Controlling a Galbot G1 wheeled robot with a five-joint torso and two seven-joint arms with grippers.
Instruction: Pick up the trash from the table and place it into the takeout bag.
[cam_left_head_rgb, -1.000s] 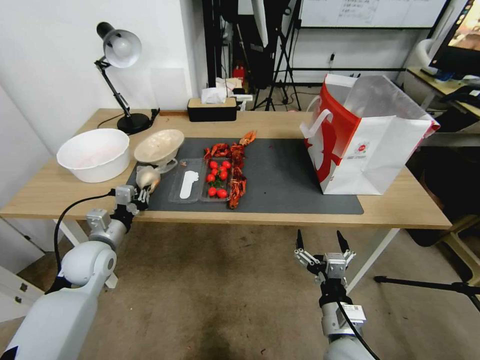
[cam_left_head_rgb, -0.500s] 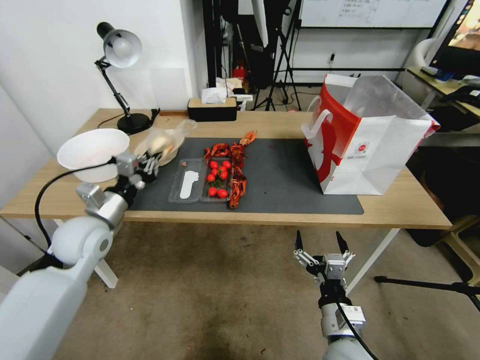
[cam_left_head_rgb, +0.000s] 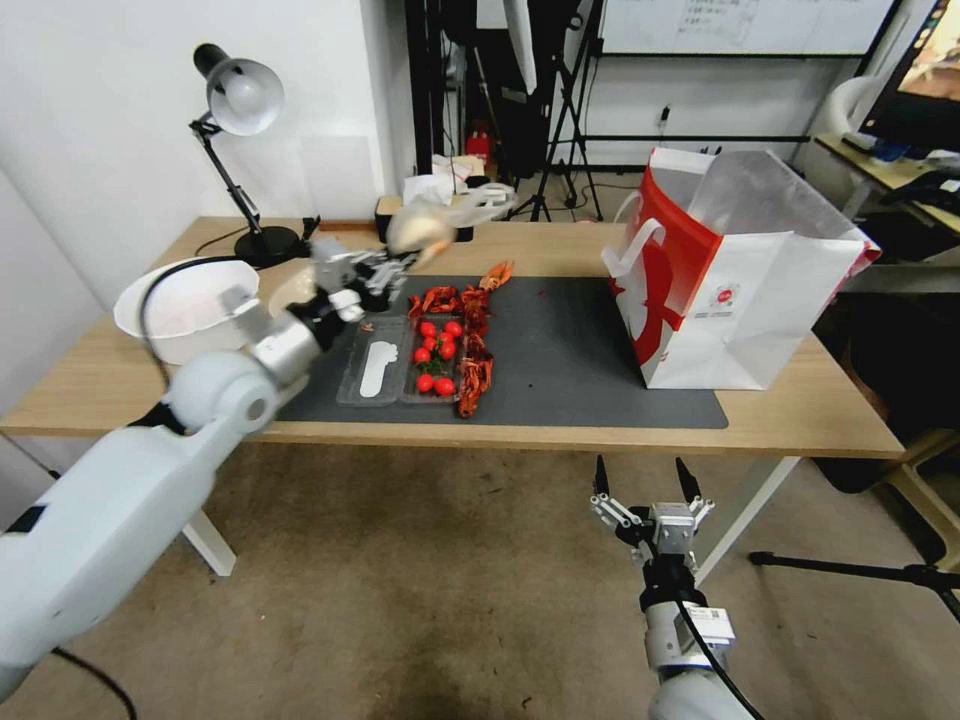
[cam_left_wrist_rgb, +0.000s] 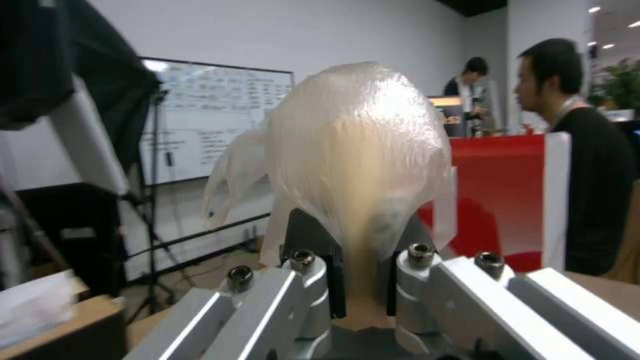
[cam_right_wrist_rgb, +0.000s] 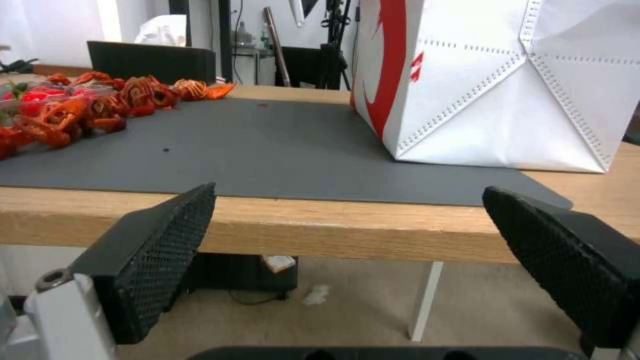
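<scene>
My left gripper (cam_left_head_rgb: 395, 265) is shut on a clear bag with a beige lump (cam_left_head_rgb: 430, 225), held in the air above the back of the dark grey mat (cam_left_head_rgb: 580, 370). In the left wrist view the bag (cam_left_wrist_rgb: 360, 165) bulges out from the closed fingers (cam_left_wrist_rgb: 313, 280), with the takeout bag's red panel (cam_left_wrist_rgb: 500, 210) beyond it. The takeout bag (cam_left_head_rgb: 740, 290) stands open and upright on the right of the table (cam_left_head_rgb: 800, 410). Red shell scraps (cam_left_head_rgb: 470, 340) and a clear tray of cherry tomatoes (cam_left_head_rgb: 435, 355) lie on the mat. My right gripper (cam_left_head_rgb: 645, 490) is open just in front of the table's front edge.
A white bowl (cam_left_head_rgb: 170, 300) sits at the table's left, with a cream bowl (cam_left_head_rgb: 288, 288) partly hidden behind my left arm. A desk lamp (cam_left_head_rgb: 240, 100) stands at the back left. The mat (cam_right_wrist_rgb: 267, 145) between the scraps and the takeout bag (cam_right_wrist_rgb: 507, 90) is bare.
My left arm lifted the clear bag from the mat's left end and swung it up and rightward over the table. The right arm has stayed put.
</scene>
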